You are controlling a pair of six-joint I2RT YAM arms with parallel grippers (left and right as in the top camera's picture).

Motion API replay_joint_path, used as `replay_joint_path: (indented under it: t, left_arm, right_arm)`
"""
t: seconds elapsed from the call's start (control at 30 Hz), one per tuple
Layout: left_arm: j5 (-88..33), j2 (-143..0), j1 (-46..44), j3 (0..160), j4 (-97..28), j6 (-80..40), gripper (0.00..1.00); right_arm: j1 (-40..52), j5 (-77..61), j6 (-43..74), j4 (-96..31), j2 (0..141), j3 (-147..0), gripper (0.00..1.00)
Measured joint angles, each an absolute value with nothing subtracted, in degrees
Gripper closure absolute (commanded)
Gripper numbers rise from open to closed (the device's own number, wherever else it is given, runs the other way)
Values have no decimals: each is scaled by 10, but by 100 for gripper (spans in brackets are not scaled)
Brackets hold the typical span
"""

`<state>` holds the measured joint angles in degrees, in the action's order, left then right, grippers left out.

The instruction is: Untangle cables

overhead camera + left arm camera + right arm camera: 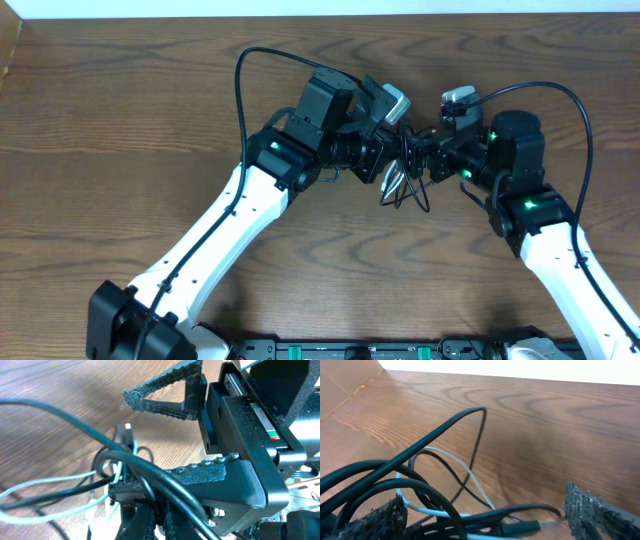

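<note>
The brown wooden tabletop point(120, 120) fills the view from above. The left arm point(230, 220) comes up from the bottom left and reaches to the middle. The left hand point(130, 492) is shut tight on the cables point(145, 467). They bunch up right at its fingers.

The cables are in the middle, between the two hands. From above, they hang as a small dark bunch of loops just under where the hands meet. Up close, there are thick black ones that cross over each other. A thin white cable point(60, 481) runs in among them. One black loop stands up in the air over the wood. A small plug point(127, 432) pokes up beside the loops.

The right hand point(487, 510) faces the left hand, very near it. It is open wide. Its two rough fingers point(592, 510) stand far apart, one on each side of the bunch. The cables lie in the gap between them, and I cannot tell if the fingers touch them. The right arm point(570, 260) goes down to the bottom right.
</note>
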<state>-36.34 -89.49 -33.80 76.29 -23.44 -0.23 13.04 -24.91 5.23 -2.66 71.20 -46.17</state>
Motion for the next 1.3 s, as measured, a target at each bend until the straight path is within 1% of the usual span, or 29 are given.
replay_joint_path:
  t: [0.53,0.87,1.0,1.07,1.17,1.23,1.3]
  left_arm:
    - [-379,-879,-335,763,-247,-2,92]
    - [-369,-874,-336,763,-272,-2,92]
    - [-301,-870,-350,763,-299,-1,92]
    - [-241,-873,-357,763,-314,0,92]
    - [-156,-902,-348,763,-306,0,92]
    - [-130,-931,-344,763,-306,1,92]
    - [-115,-953,-342,763,-302,0,92]
  right_arm:
    - [110,-354,39,11,717,-461,1]
    - [110,-375,23,8,719,-461,1]
    - [111,-375,15,-14,724,-460,1]
    - [112,-374,11,-27,725,-459,1]
    - [129,-430,8,-36,722,-460,1]
    - [149,-451,1,-46,717,-459,1]
    - [150,-481,0,-47,717,-459,1]
